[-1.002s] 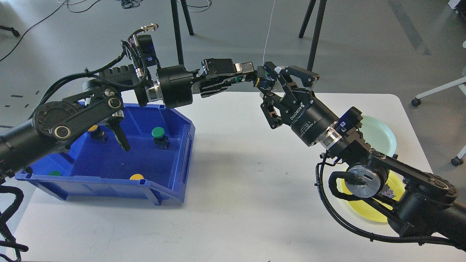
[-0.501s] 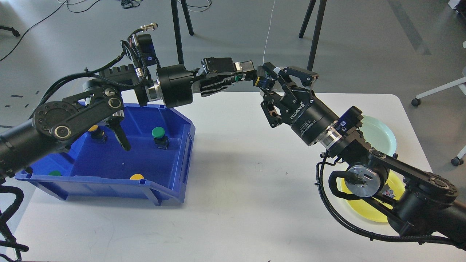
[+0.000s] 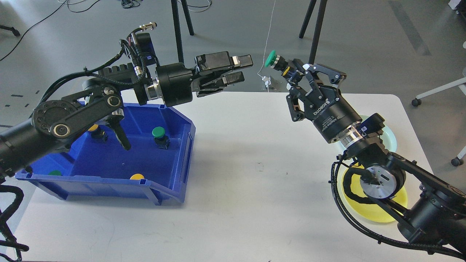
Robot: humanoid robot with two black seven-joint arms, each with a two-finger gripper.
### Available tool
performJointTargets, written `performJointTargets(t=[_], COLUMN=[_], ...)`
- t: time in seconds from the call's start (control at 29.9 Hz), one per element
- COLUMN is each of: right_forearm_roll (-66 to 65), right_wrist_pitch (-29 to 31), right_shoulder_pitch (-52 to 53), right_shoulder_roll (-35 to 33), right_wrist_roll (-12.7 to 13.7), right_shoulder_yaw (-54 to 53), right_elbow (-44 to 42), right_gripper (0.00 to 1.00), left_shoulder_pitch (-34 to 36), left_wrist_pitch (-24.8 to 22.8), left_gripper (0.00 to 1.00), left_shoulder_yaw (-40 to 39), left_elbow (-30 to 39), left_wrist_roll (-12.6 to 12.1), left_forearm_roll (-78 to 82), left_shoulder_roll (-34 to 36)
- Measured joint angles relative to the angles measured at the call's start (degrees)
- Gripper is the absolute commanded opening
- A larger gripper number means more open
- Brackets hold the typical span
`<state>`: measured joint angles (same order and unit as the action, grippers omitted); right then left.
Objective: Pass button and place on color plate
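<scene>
A green-capped button (image 3: 273, 60) with a black and yellow body is held by my right gripper (image 3: 291, 72), which is shut on its body, high above the far edge of the white table. My left gripper (image 3: 243, 69) is open and empty, apart from the button, a short way to its left. A pale green plate (image 3: 382, 134) and a yellow plate (image 3: 395, 203) lie on the table at the right, partly hidden by my right arm.
A blue bin (image 3: 178, 145) on the left of the table (image 3: 247, 182) holds a green button (image 3: 159, 133), yellow buttons (image 3: 137, 177) and others partly hidden by my left arm. Black stand legs (image 3: 178, 25) rise behind the table.
The button passed from my left gripper to my right. The left gripper opened and stayed about where it was; the right gripper moved right with the button.
</scene>
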<state>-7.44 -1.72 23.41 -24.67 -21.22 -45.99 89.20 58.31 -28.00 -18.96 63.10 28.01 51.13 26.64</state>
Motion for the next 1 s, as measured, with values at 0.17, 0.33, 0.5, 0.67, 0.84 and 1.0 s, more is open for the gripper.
performJointTargets(t=[0.17,0.33,0.5,0.67,0.84,1.0], right_forearm_roll=[17.36,29.61,31.98,31.98,31.93,31.93], right_wrist_pitch=[-8.62,-23.56,-26.19,-26.28,-26.28,-26.28], right_shoulder_pitch=[-7.89,-8.54,-6.03,-1.01,6.33,8.64], right_shoulder_roll=[0.40,0.40,0.40,1.07,4.51,7.83], right_wrist_roll=[0.52,1.73,4.76,8.33,13.40,14.40], right_shoulder_yaw=[-12.41,-16.77,-18.06,-16.27,-10.22,-8.93], right_elbow=[-2.57,-7.87,-14.29,-21.66,-35.16,-43.63], right_gripper=[0.02,0.02,0.02,0.03,0.06,0.16], left_shoulder_pitch=[-0.11,-0.12,-0.12,-0.05,-0.01,-0.01], left_wrist_pitch=[0.01,0.01,0.01,0.01,0.01,0.01], left_gripper=[0.81,0.81,0.81,0.81,0.81,0.81], left_shoulder_yaw=[-0.01,0.01,0.06,0.07,0.07,0.07], left_elbow=[-0.09,-0.09,-0.09,-0.09,-0.09,-0.08], left_wrist_roll=[0.00,-0.01,-0.01,-0.02,-0.02,-0.02], left_forearm_roll=[-0.56,-0.60,-0.60,-0.60,-0.62,-0.68], left_shoulder_roll=[0.01,-0.06,-0.14,-0.22,-0.27,-0.27])
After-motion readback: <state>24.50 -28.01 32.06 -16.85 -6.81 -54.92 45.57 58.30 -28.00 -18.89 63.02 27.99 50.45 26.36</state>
